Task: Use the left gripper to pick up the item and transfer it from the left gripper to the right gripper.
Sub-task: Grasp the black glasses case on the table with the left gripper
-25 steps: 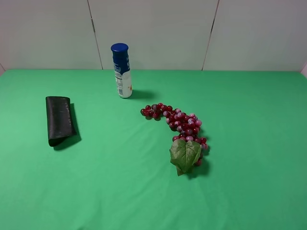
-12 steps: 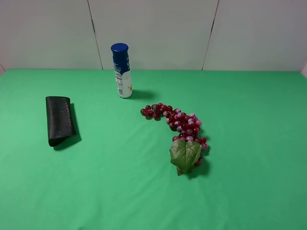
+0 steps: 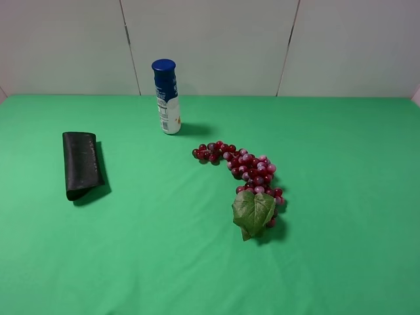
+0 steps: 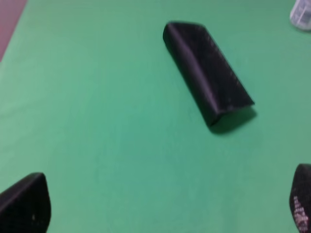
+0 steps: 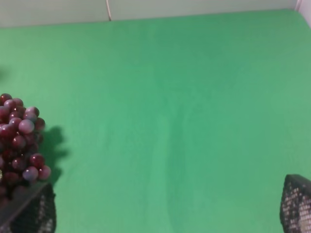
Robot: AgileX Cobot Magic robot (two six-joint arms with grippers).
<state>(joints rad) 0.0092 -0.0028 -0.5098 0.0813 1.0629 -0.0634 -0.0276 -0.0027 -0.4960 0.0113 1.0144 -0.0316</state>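
Exterior high view showed the black case (image 3: 82, 165) lying flat on the green surface (image 3: 164, 262), well left of the bottle (image 3: 167, 96) and grapes (image 3: 246, 172), while wrist views showed the left claw (image 4: 163, 201) spread wide short of the case and the right claw (image 5: 163, 206) spread wide beside the grapes.

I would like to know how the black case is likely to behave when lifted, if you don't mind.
The black case looks soft and folded lengthwise, so it may sag or open if gripped at one end. Its textured skin probably is not slippery. Lying flat on the green cloth, it should not roll.
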